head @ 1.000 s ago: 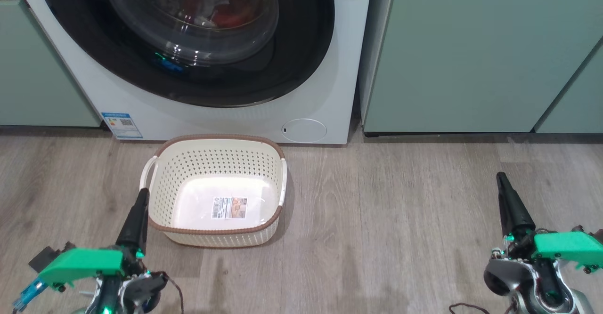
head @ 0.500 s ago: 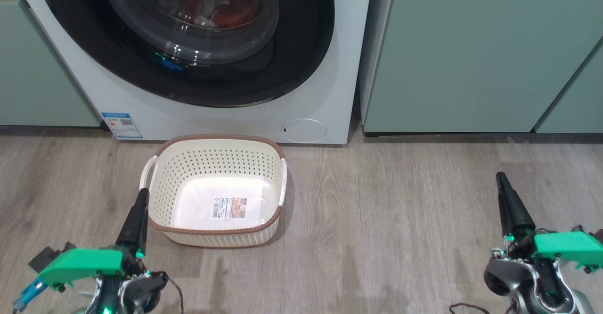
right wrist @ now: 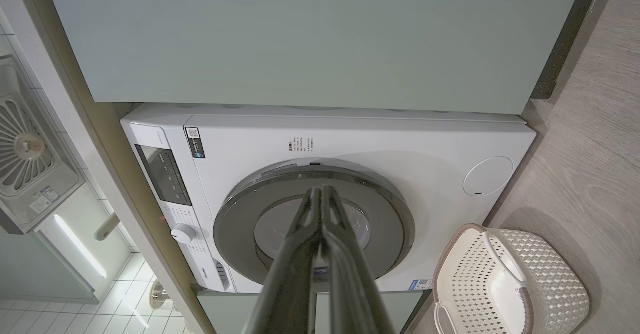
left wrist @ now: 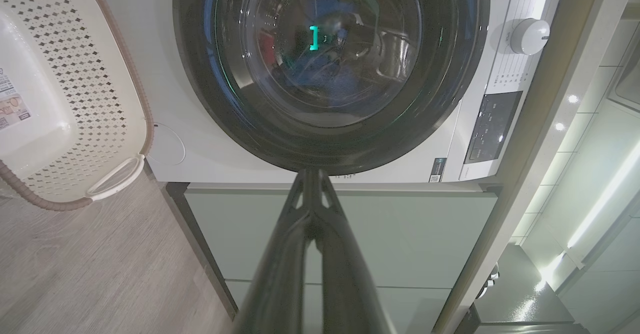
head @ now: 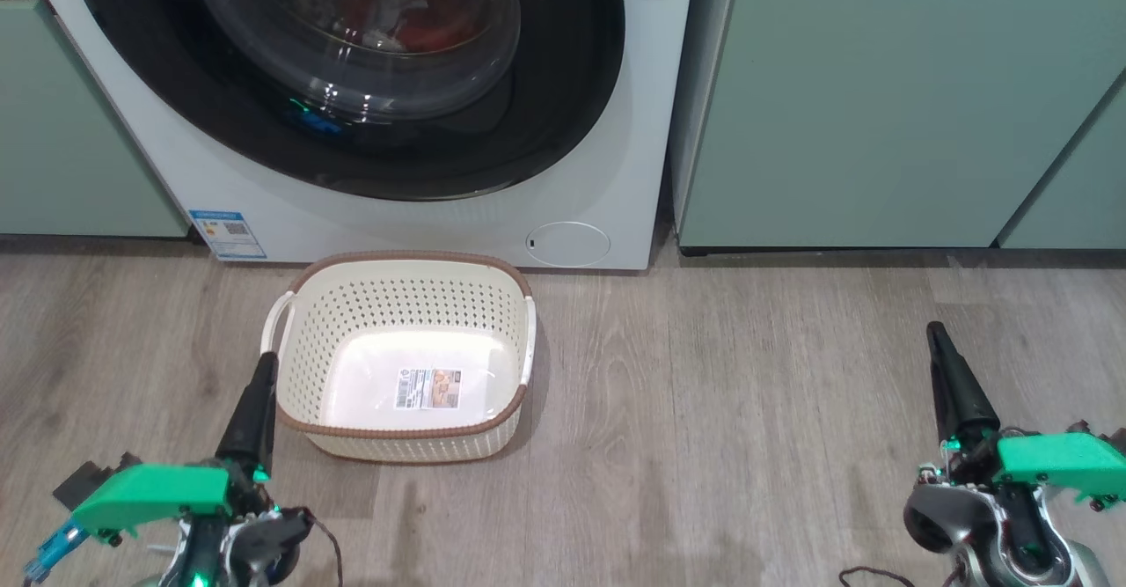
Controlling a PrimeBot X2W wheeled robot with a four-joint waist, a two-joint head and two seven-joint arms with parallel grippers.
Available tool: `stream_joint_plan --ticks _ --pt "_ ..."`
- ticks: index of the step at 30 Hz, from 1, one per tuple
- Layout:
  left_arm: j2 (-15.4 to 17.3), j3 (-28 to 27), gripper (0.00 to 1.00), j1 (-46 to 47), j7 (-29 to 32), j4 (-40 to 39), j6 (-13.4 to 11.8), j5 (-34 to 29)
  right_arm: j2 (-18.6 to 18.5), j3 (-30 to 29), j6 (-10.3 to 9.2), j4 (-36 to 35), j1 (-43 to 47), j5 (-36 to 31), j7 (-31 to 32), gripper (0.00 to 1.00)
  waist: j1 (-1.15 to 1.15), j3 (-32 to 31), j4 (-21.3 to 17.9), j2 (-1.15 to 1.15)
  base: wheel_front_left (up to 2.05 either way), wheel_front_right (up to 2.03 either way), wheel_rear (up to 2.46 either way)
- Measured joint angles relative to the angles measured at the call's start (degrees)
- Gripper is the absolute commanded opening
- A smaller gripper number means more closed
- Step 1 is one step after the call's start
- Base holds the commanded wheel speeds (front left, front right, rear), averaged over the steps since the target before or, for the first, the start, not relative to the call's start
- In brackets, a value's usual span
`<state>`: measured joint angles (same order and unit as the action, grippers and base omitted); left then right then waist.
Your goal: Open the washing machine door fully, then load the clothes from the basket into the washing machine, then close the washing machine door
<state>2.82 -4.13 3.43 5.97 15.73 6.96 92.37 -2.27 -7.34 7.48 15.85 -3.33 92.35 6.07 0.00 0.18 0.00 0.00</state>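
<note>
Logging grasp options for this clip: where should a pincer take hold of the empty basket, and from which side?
Probably the basket by its white left handle, from above on the robot's left: that loop stands clear of the side, slim enough to pinch, and the left pincer, shut, is the nearer one.

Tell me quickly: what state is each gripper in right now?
Left gripper: shut, holding nothing.
Right gripper: shut, holding nothing.
</note>
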Motion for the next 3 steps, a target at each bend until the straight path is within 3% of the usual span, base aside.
stream_joint_plan --ticks 3 --pt "0.0 0.0 0.00 0.0 0.0 0.0 0.0 0.0 0.0 0.0 0.00 0.0 0.0 0.0 0.0 0.00 0.00 0.0 0.0 0.00 0.00 0.00 0.00"
